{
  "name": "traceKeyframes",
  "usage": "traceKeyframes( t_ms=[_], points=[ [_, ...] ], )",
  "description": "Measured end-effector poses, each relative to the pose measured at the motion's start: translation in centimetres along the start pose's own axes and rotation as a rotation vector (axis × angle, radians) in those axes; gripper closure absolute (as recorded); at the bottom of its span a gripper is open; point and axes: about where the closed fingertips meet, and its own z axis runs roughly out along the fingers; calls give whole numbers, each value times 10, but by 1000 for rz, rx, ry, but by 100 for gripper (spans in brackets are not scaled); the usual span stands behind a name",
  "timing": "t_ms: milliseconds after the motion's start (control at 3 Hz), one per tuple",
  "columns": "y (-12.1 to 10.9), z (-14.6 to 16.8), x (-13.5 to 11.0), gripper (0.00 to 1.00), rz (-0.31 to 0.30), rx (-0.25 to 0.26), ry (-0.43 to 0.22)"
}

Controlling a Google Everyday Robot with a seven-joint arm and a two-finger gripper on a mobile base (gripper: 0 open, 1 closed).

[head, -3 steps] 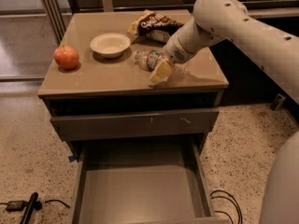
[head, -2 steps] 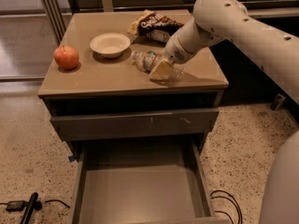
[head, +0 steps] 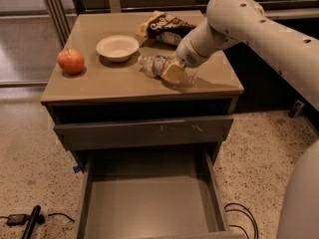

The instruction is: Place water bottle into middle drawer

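1. Gripper (head: 174, 73): at the end of a white arm (head: 259, 29) that reached in from the right. It was down on the cabinet top (head: 99, 83), set against the right part of the water bottle. Whether it was clamped on the bottle or only resting there could not be told.
2. Water bottle (head: 152, 64): clear crinkled plastic with a coloured label band, lying on its side on the cabinet top. It lay right of the bowl and just in front of the snack bag, and was not in any drawer.
3. Middle drawer (head: 149, 208): pulled out toward the camera below the cabinet front, with thin side walls and a flat grey bottom.
4. Upper drawer (head: 144, 132): pushed in, with small pale scratches on its flat front.
5. Bowl (head: 117, 48): pale and shallow, upright on the cabinet top, left of the bottle.
6. Apple (head: 71, 61): red, near the left edge of the top, well apart from the bottle.
7. Snack bag (head: 162, 26): dark and crumpled, toward the back of the top.
8. Cables (head: 241, 218): black, on the speckled floor right of the open drawer.
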Motion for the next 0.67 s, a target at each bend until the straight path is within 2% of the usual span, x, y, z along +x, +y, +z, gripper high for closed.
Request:
traceKeyframes(
  t_ms=[333, 667],
  points=[
    [0, 0, 0, 100, 0, 0, 0],
    [0, 0, 0, 100, 0, 0, 0]
  ],
)
